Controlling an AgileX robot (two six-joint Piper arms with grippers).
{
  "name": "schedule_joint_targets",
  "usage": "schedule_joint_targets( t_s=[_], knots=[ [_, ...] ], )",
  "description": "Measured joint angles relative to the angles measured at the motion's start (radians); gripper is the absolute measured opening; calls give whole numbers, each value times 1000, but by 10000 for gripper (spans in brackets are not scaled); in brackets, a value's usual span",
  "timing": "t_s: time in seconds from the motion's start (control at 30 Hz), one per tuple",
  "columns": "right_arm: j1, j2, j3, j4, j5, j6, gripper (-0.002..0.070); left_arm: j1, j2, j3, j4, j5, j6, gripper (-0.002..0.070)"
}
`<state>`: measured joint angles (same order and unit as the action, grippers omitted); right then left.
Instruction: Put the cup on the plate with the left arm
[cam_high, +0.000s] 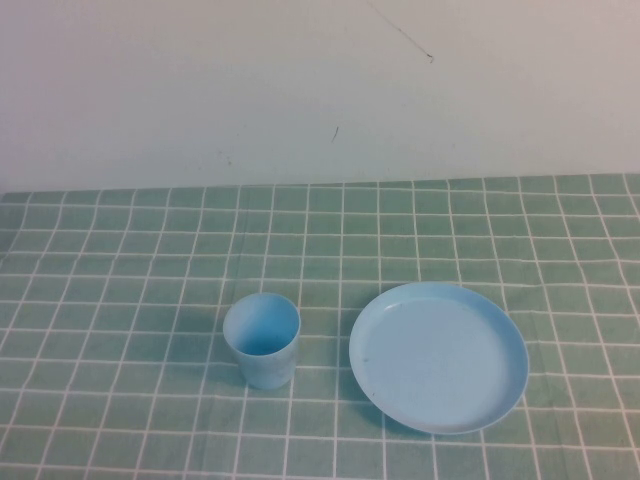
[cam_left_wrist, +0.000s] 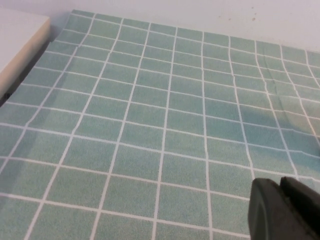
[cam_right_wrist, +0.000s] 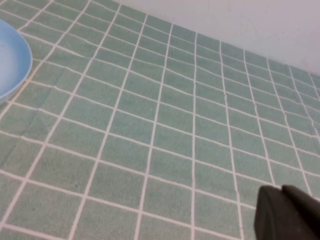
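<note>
The light blue cup stands upright on the green checked cloth, left of centre near the front. The light blue plate lies flat to its right, a small gap between them. Neither arm shows in the high view. My left gripper shows only in the left wrist view, fingers pressed together and empty, above bare cloth; the cup is not in that view. My right gripper shows only in the right wrist view, shut and empty, with the plate's rim at that picture's edge.
The green checked tablecloth covers the table up to a white wall at the back. A white board edge shows beside the cloth in the left wrist view.
</note>
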<state>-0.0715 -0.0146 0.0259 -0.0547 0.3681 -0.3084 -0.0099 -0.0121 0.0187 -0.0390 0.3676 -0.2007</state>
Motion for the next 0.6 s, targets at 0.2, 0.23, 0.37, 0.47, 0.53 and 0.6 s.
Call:
schedule_joint_targets(
  t_s=[0.2,0.23,0.37,0.47,0.53,0.6],
  knots=[
    [0,0,0,0,0,0,-2,0,0,0,12,-8,25,17],
    [0,0,0,0,0,0,-2,0,0,0,12,-13,26,17],
    [0,0,0,0,0,0,-2,0,0,5,13,-65,26,17],
    [0,0,0,0,0,-12,-2,0,0,7,-5,-166,14,17],
    [0,0,0,0,0,-14,-2,0,0,7,-31,-276,-9,17],
    [0,0,0,0,0,-18,-2,0,0,7,-68,-391,-53,17]
  ],
)
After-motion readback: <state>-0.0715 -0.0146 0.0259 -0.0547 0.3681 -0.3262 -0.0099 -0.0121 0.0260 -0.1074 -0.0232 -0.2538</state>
